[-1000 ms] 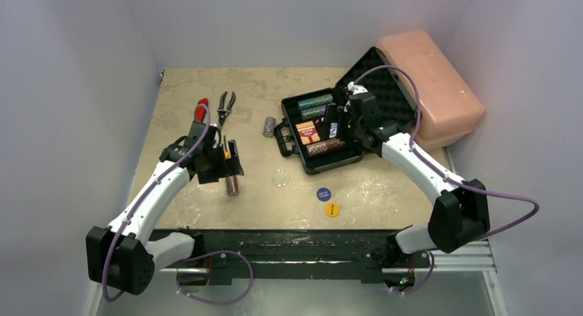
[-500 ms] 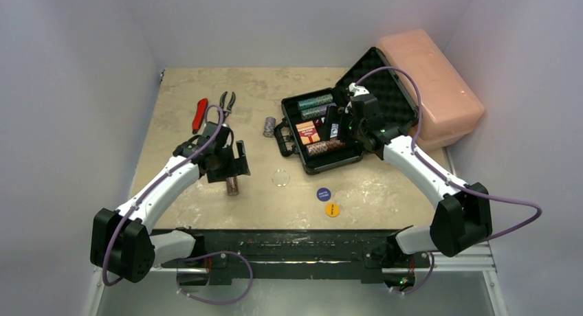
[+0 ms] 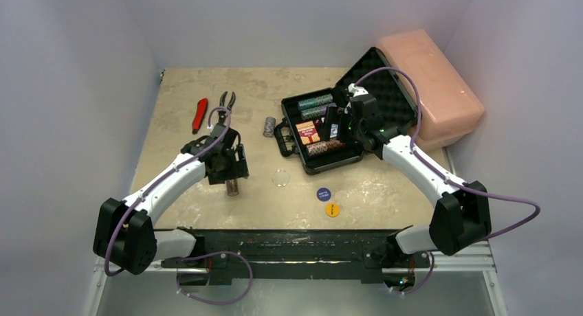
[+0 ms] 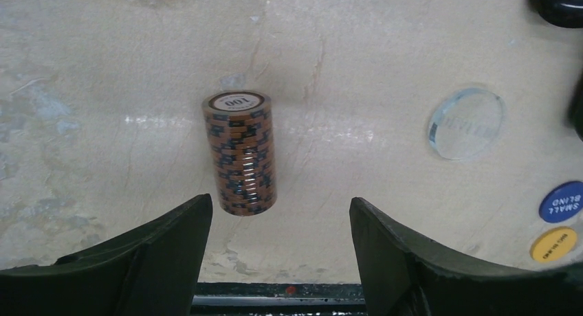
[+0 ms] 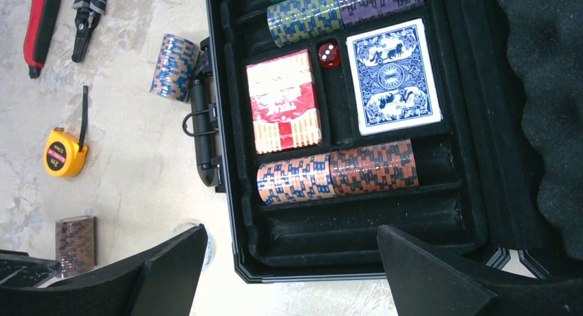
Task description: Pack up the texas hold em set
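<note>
Between the fingers of my left gripper lies a brown stack of chips, on its side on the table, its end chip marked 100. Both fingers are spread wide and touch nothing. The stack sits off-centre, closer to one finger than the other, and only about level with the tips. Off to the right lie the clear button, the blue button and the yellow button, all flat and well apart from the stack.

My right gripper hangs spread and empty too, above the near part of the open case, which lies at the far right of the table. Inside are the red deck, the blue deck, the die in the gap between them, and rows of chips lying in the slots; the nearest slot is bare. A second stack lies on its side just beside the handle, outside the case.

Trouble I expect: if I close as I am, the nearer finger meets the brown stack first and shoves it, and a stack on its side rolls or slides easily. Gripping too near one end could let the stack tilt, and too soft a squeeze could drop the lower ones on the way to the case.
</note>
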Motion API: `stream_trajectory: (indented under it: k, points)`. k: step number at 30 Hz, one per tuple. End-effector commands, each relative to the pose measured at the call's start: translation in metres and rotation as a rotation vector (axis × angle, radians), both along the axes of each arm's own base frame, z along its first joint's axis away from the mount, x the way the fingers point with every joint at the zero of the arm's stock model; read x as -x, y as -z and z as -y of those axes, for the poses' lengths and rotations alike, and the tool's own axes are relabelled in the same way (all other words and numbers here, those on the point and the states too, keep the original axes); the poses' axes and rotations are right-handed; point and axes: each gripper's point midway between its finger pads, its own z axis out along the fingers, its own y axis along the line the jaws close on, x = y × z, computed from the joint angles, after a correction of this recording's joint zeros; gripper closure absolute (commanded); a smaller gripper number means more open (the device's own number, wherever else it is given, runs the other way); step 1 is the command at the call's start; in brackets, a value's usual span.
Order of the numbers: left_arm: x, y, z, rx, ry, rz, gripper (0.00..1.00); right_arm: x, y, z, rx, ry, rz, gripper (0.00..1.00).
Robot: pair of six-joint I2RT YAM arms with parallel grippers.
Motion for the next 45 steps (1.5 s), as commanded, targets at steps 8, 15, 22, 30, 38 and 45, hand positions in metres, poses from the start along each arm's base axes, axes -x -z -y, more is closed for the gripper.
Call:
stream_trajectory:
  k: [8, 15, 22, 30, 38, 45]
  points:
    - [-0.007, 0.017, -0.016, -0.095, -0.085, 0.004, 0.31, -0.003, -0.001, -0.004, -0.012, -0.021, 0.019, 0.01]
    - [-0.005, 0.036, -0.013, -0.093, -0.079, -0.034, 0.36, -0.003, 0.002, -0.003, -0.007, -0.02, 0.01, 0.01]
    - [-0.002, 0.048, -0.012, -0.09, -0.081, -0.05, 0.4, -0.004, 0.007, -0.005, -0.005, -0.026, -0.004, 0.01]
    - [-0.005, 0.05, -0.015, -0.109, -0.103, -0.052, 0.44, -0.004, 0.008, -0.005, 0.0, -0.025, -0.011, 0.01]
    - [-0.014, 0.047, -0.015, -0.135, -0.103, -0.051, 0.44, -0.003, 0.009, -0.007, 0.0, -0.032, -0.016, 0.01]
    - [-0.019, 0.047, -0.017, -0.153, -0.097, -0.043, 0.44, -0.001, 0.004, -0.007, -0.004, -0.036, -0.004, 0.01]
